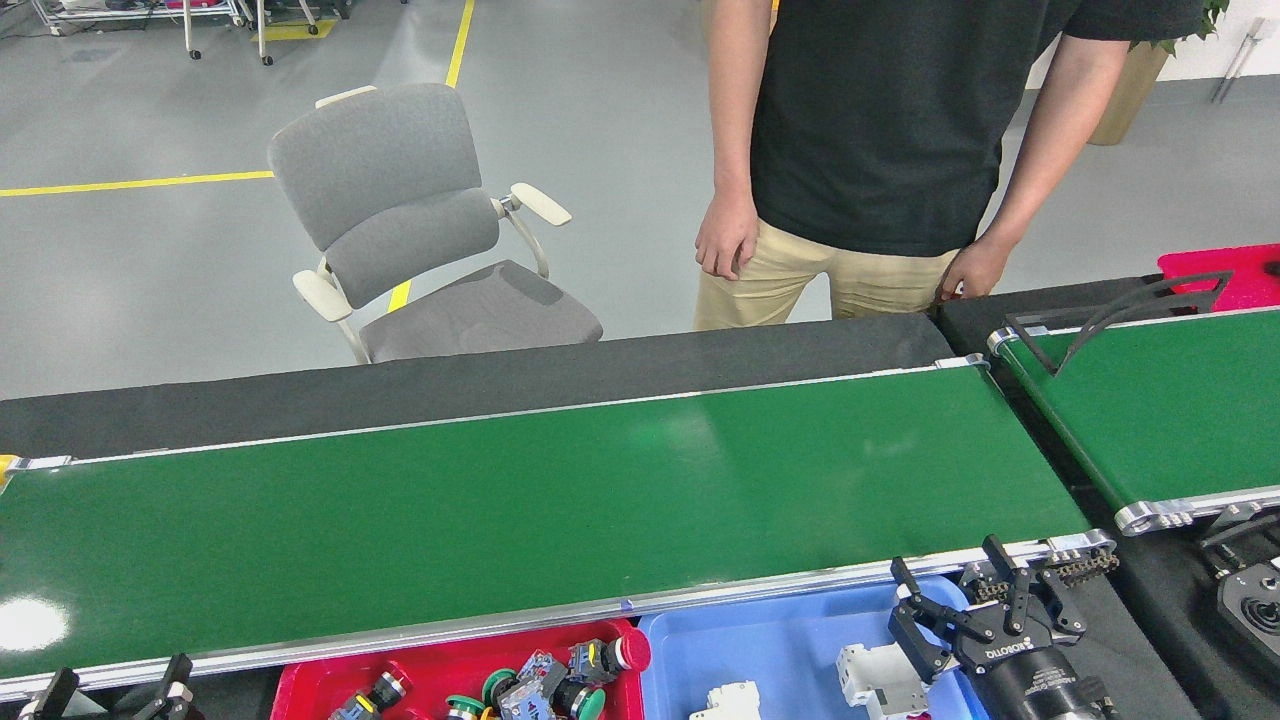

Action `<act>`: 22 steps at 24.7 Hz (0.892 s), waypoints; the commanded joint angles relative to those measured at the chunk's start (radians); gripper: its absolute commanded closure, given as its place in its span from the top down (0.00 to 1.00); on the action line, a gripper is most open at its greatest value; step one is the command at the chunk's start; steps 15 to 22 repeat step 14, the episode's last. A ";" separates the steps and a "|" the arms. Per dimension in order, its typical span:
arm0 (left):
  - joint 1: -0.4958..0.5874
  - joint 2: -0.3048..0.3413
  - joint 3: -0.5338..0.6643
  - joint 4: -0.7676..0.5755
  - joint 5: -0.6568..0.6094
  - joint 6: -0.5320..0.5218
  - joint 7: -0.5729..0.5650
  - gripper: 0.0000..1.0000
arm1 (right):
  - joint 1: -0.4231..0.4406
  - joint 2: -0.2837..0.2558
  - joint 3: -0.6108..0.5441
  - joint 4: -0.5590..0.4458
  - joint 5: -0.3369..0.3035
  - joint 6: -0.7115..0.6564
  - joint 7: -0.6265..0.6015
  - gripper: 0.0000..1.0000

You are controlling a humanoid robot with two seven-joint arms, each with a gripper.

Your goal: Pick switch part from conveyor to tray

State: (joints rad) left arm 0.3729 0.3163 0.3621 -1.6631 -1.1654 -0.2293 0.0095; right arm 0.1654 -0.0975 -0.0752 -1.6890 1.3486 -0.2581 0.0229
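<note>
The conveyor (520, 510) runs across the view with nothing on its green belt. The switch part is out of view. Below the near rail, a red tray (310, 690) holds several coloured push-button pieces (560, 680). Beside it a blue tray (760, 650) holds white blocks (870, 680). My right gripper (955, 600) hovers open over the blue tray's right end, just above a white block, holding nothing. Only the two black fingertips (178, 675) of my left gripper (118, 690) show at the bottom left, spread apart below the rail.
A person (880, 140) stands just behind the belt's far right, one hand (970, 275) resting near the black table edge. A second green belt (1160, 400) with a black bent bar lies at right. A grey chair (420, 230) stands behind. A black controller (1255, 610) sits at far right.
</note>
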 commanded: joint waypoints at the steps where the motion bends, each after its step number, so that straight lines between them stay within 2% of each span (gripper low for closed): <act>1: -0.006 0.032 -0.015 -0.010 0.019 0.027 0.009 1.00 | 0.009 -0.004 -0.014 -0.031 -0.002 0.002 -0.006 0.99; 5: -0.046 0.050 -0.095 -0.009 0.019 0.107 0.009 1.00 | 0.013 -0.002 -0.038 -0.044 -0.002 0.002 -0.008 0.99; 7: -0.077 0.053 -0.124 -0.014 0.019 0.102 0.009 1.00 | 0.017 -0.001 -0.054 -0.046 -0.002 0.002 -0.006 0.99; 11: -0.108 0.053 -0.130 -0.006 0.018 0.027 0.009 1.00 | 0.054 0.002 -0.072 -0.051 -0.002 0.002 -0.006 0.99; 22: -0.106 0.053 -0.129 -0.006 0.016 0.031 0.009 1.00 | 0.062 0.001 -0.072 -0.064 -0.002 0.002 -0.006 0.99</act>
